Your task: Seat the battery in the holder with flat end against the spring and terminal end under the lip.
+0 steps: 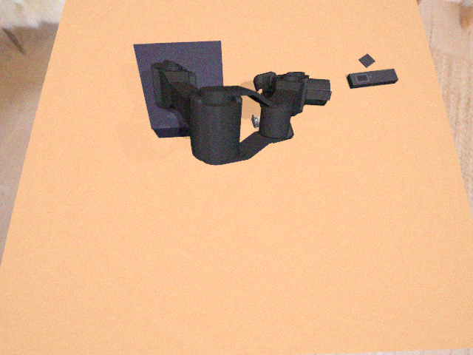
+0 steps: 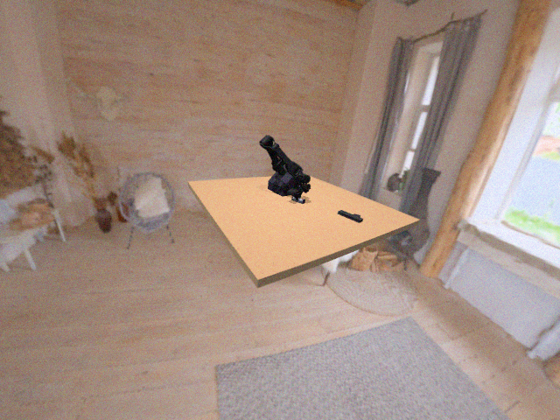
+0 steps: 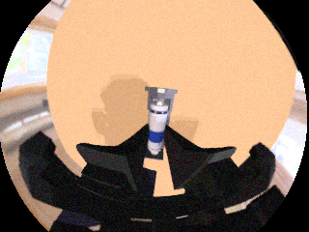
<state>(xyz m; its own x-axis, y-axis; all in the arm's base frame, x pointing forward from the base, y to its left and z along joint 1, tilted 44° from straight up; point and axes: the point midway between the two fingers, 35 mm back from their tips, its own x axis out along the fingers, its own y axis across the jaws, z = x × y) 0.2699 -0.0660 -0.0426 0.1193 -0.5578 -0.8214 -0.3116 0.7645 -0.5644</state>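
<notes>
The battery (image 3: 156,123), white with a blue band, lies lengthwise over the grey holder (image 3: 172,99) in the wrist view. It looks slightly slanted against the holder's long sides. The holder's wider end wall is at the far end, a dark plate at the near end. My gripper (image 3: 155,127) is shut on the battery, with a fingertip on each side. The fingers hide the middle of the holder's sides. Whether the battery sits fully down, and whether the holder rests on the table, I cannot tell. A small grey-white part shows beside the arm in the top view, mostly hidden.
A dark oblong box (image 1: 373,78) (image 2: 350,215) lies to the right of the arm, with a small dark square (image 1: 366,60) beside it. The arm's dark base block (image 1: 206,57) stands behind on the tan table (image 1: 229,248) (image 2: 271,234).
</notes>
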